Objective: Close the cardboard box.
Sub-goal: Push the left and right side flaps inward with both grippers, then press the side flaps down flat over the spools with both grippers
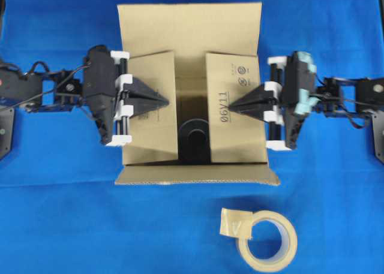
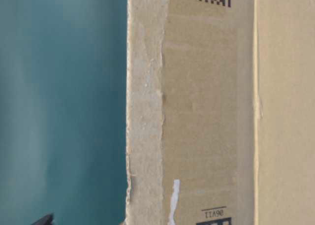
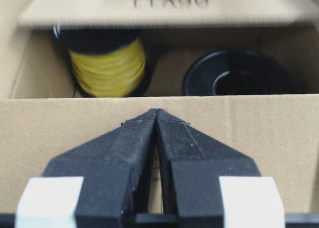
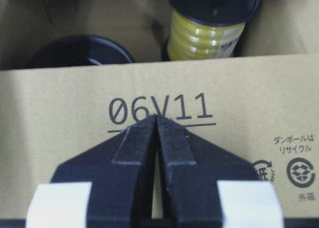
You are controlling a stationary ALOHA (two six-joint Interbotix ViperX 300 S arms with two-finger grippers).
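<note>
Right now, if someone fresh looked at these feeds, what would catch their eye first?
The big cardboard box dominates mid-table on the blue cloth. The left gripper and right gripper, both shut, press its two side flaps inward from opposite sides. Through the gap between them show a yellow spool and a black reel; a beige tape roll lies in front.

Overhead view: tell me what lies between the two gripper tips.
Between the left gripper and right gripper is the open gap of the cardboard box, showing a black spool inside. The overhead view shows it.
</note>
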